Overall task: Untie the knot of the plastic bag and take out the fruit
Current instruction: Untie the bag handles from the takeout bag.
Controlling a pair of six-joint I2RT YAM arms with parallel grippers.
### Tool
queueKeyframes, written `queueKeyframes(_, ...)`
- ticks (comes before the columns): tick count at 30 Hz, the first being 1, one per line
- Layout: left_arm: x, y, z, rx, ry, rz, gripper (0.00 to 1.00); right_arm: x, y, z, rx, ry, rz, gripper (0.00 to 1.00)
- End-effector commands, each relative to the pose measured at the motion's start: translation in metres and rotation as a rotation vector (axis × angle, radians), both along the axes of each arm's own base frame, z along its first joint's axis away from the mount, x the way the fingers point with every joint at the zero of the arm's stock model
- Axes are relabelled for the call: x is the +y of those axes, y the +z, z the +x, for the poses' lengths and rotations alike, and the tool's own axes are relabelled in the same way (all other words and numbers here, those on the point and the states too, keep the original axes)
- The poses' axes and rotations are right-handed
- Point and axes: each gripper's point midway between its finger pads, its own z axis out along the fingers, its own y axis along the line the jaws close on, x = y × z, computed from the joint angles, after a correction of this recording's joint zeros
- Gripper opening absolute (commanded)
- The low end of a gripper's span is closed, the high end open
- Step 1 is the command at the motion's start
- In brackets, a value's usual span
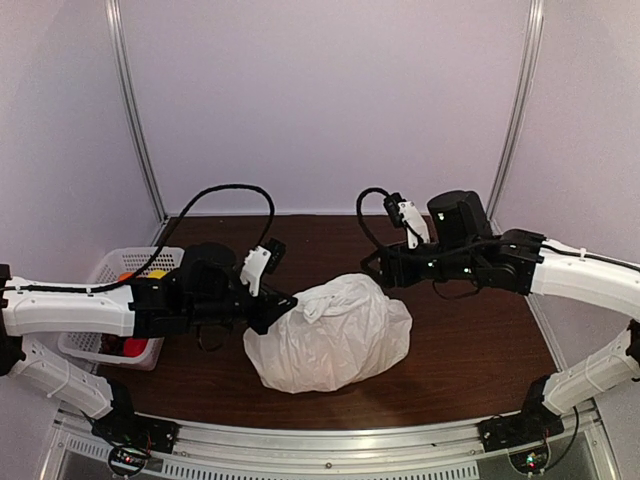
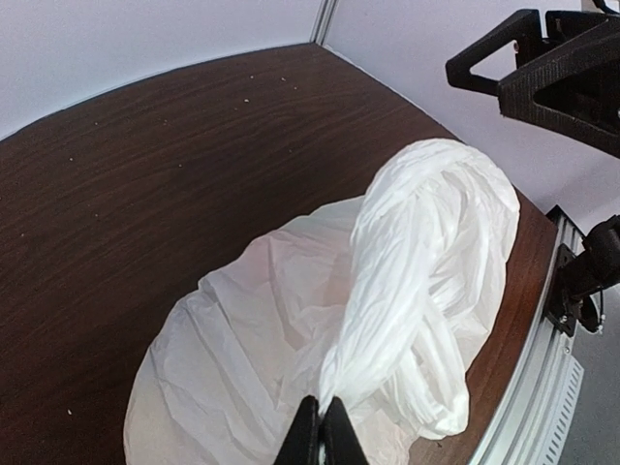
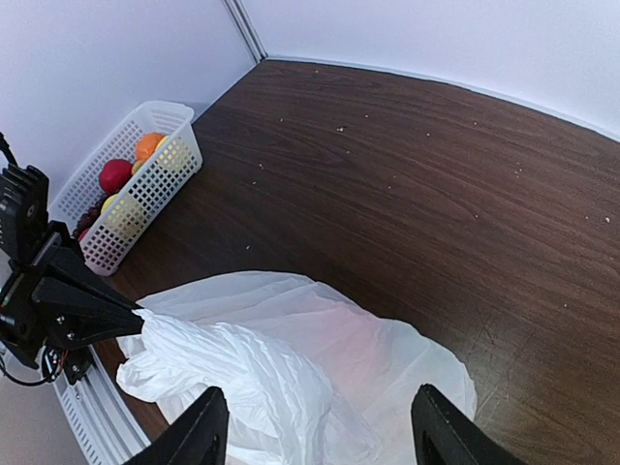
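Note:
The white plastic bag [image 1: 335, 340] lies bulging in the middle of the brown table. My left gripper [image 1: 283, 306] is shut on a twisted handle strip of the plastic bag [image 2: 417, 281], its fingertips [image 2: 312, 436] pinching the strip's end at the bag's left side. My right gripper [image 1: 376, 266] hangs open just above and to the right of the bag's top, with nothing between its fingers [image 3: 199, 436]; the plastic bag [image 3: 291, 368] lies under them. I cannot make out the knot. The fruit in the bag is hidden; only a pinkish tint shows through the plastic.
A white slatted basket [image 1: 140, 252] stands at the table's left edge behind my left arm; in the right wrist view the basket [image 3: 145, 199] holds a red apple [image 3: 114, 174], an orange fruit and yellow ones. Walls close the back and sides.

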Motion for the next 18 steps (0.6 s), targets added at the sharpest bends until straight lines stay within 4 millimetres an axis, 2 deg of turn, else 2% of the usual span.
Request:
queueKeyframes(1, -0.003, 0.013, 0.0, -0.04, -0.021, -0.041, 0.0, 0.012, -0.019, -0.012, 0.058, 0.158, -0.108, 0.66)
queueKeyframes(8, -0.003, 0.014, 0.0, -0.039, -0.021, -0.042, 0.0, 0.034, -0.021, -0.004, 0.072, 0.221, -0.131, 0.62)
queueKeyframes(18, -0.002, 0.012, -0.001, -0.033, -0.021, -0.033, 0.0, 0.046, -0.03, 0.008, 0.092, 0.233, -0.121, 0.52)
